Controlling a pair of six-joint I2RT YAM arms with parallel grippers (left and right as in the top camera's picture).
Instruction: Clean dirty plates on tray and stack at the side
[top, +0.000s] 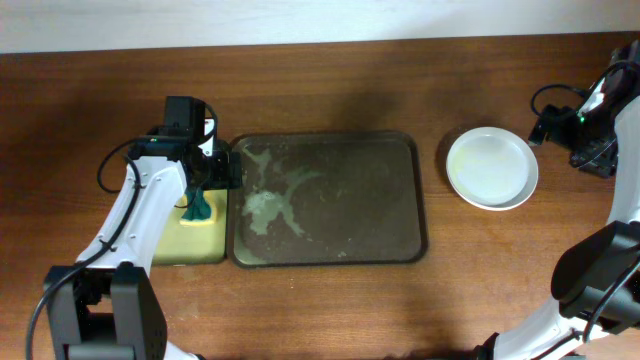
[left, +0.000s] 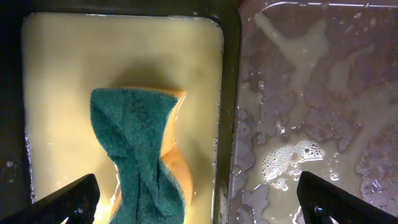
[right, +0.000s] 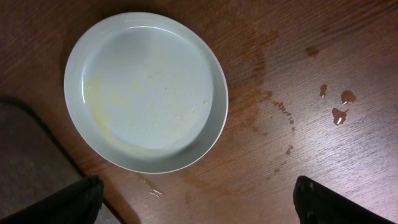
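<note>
The large dark brown tray (top: 330, 200) lies mid-table with soapy streaks and no plate on it; its wet surface also shows in the left wrist view (left: 311, 93). A white plate (top: 491, 168) sits on the table right of the tray; it may top a stack, but I cannot tell. In the right wrist view the plate (right: 146, 90) shows faint yellowish smears. My left gripper (top: 212, 178) (left: 199, 205) is open and empty above the green-and-yellow sponge (left: 140, 155). My right gripper (top: 570, 135) (right: 199, 202) is open and empty, right of the plate.
The sponge (top: 197, 208) lies in yellow liquid in the smaller black tray (top: 190, 245), whose rim (left: 229, 93) touches the big tray's left side. Water drops (right: 339, 112) lie on the wood near the plate. The big tray's corner (right: 25, 143) shows in the right wrist view.
</note>
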